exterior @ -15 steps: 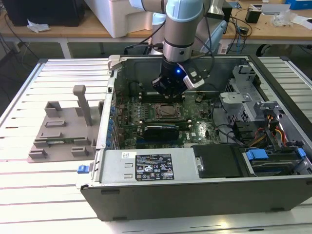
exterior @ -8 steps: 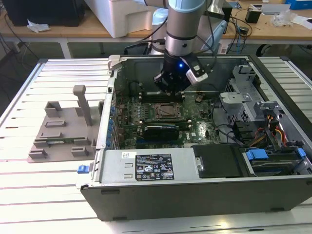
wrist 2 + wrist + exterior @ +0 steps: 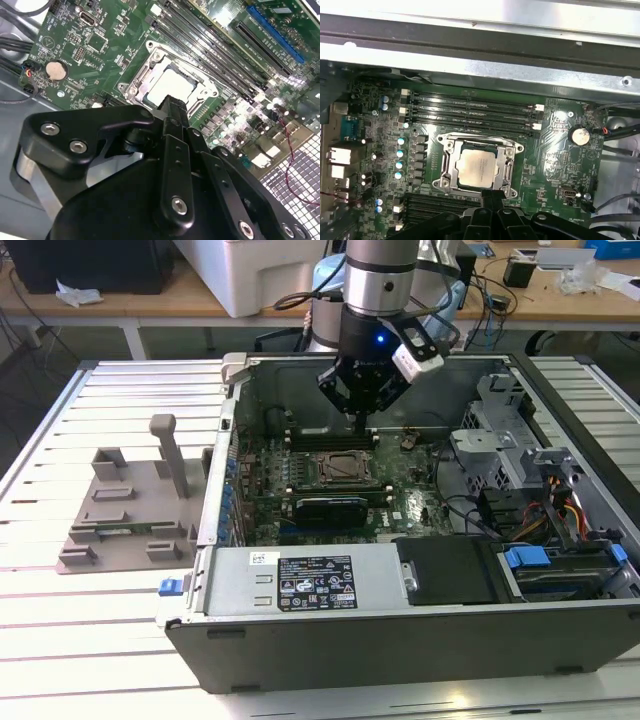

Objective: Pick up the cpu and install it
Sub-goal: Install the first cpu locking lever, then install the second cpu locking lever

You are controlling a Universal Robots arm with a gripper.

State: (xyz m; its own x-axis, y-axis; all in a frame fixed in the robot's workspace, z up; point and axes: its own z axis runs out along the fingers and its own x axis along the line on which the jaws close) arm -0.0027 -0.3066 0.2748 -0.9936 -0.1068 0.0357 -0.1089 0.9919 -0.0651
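Note:
The cpu (image 3: 479, 167) lies flat inside the motherboard socket (image 3: 445, 170), its silver-grey top facing up and the metal frame open around it. It is also seen in the second wrist view as a pale square (image 3: 170, 87) just beyond the fingertips. My gripper (image 3: 360, 425) hangs inside the open computer case, a little above the socket (image 3: 345, 468) and near its edge. The black fingers (image 3: 172, 150) are pressed together with nothing between them. The gripper's tip (image 3: 492, 196) shows just clear of the socket frame.
The case wall (image 3: 225, 470) and a drive cage (image 3: 500, 440) with cables flank the motherboard. Memory slots (image 3: 470, 107) run beside the socket, and a black card (image 3: 335, 505) lies in front of it. A grey fixture tray (image 3: 130, 510) sits on the table at the exterior view's left.

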